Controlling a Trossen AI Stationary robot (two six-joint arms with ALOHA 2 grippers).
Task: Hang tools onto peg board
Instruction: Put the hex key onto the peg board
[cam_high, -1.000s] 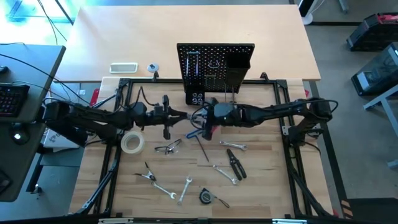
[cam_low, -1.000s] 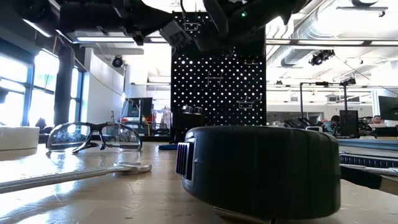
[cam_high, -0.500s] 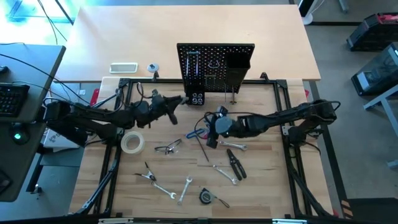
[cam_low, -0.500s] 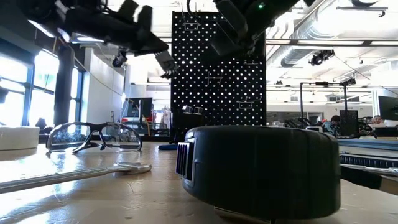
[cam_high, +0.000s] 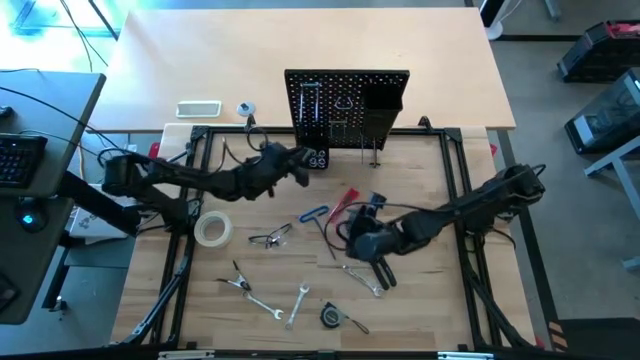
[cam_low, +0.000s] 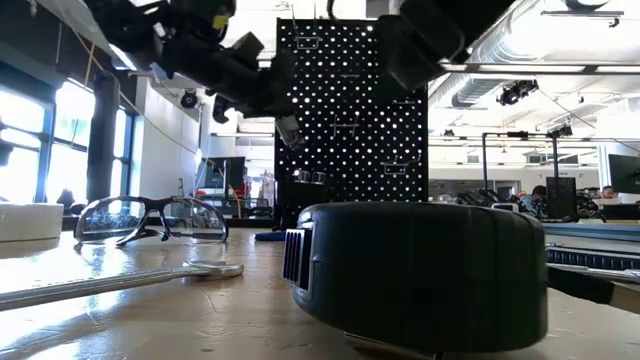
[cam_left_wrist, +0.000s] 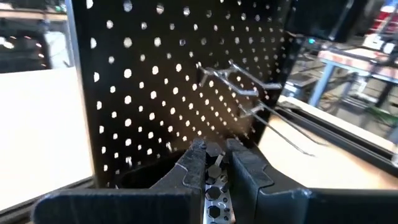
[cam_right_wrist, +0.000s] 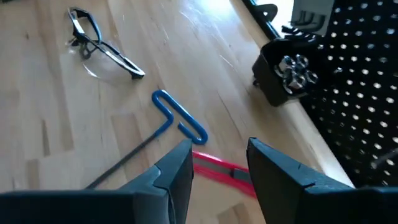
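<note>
i count one peg board upright at the table's far edge. left gripper sits at its foot, fingers pinching a small silver piece. right gripper hovers mid-table, fingers spread, empty. loose on the table: one glasses, one tape roll, one blue-handled hex key.

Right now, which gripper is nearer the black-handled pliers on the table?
Right. The right gripper hovers just beside the pliers, jaws open. The left gripper is up at the foot of the peg board, well away, closed on a small silver tool.
</note>
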